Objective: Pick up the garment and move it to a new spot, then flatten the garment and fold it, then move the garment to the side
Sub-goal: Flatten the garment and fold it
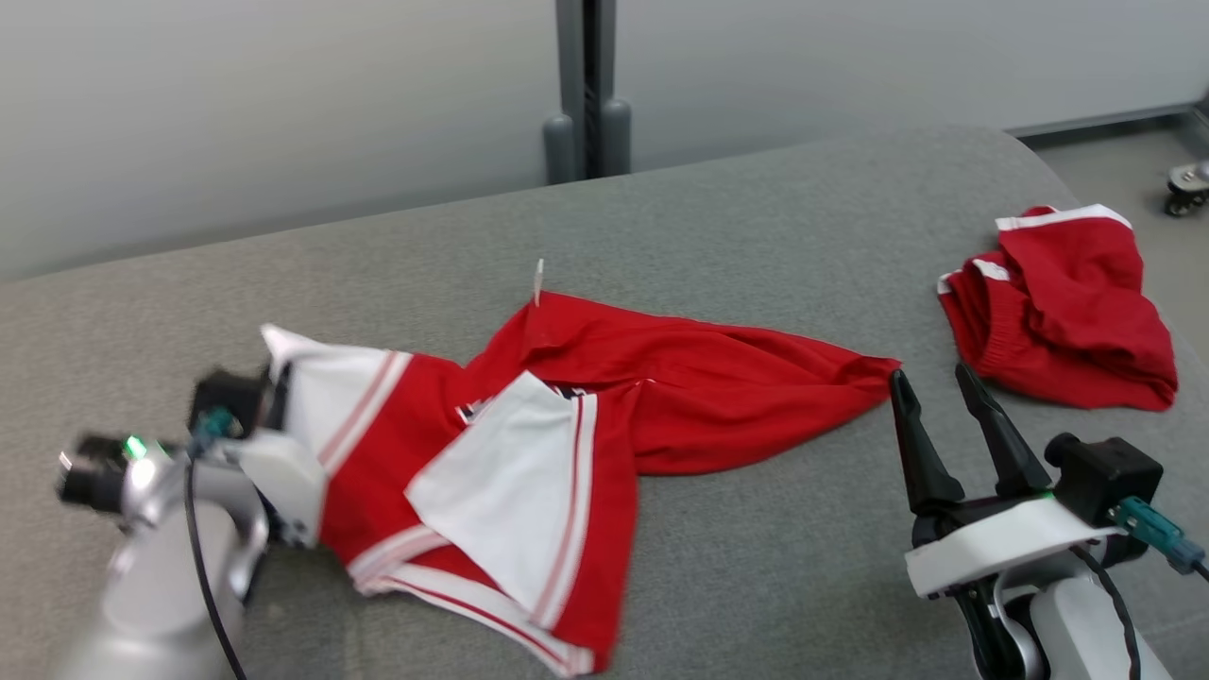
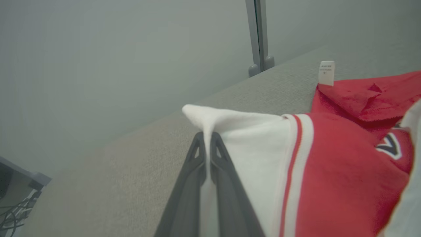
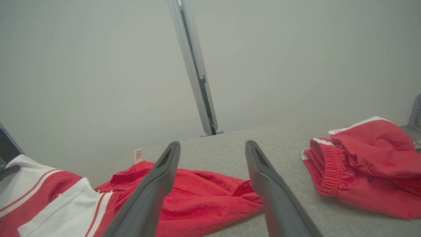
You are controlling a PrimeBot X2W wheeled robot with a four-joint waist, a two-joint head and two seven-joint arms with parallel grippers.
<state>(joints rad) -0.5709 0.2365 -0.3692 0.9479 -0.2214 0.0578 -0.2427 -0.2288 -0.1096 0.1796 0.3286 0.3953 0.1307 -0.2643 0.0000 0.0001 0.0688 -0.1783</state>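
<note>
Your left gripper (image 2: 208,136) has its fingers pinched shut on a thin white corner (image 2: 210,117) of the red-and-white jersey (image 1: 718,392), which lies crumpled on the table (image 1: 756,217). Your right gripper (image 1: 930,376) hangs wide open and empty off its red end. So slim a bite may slip on lifting, and trailing cloth could snag the red shorts (image 1: 1067,312).

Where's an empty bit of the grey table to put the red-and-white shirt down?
Bare grey table runs along the far edge behind the shirt, and at the front between the shirt and the right gripper. It's crowded on the right, where the red shorts lie.
</note>
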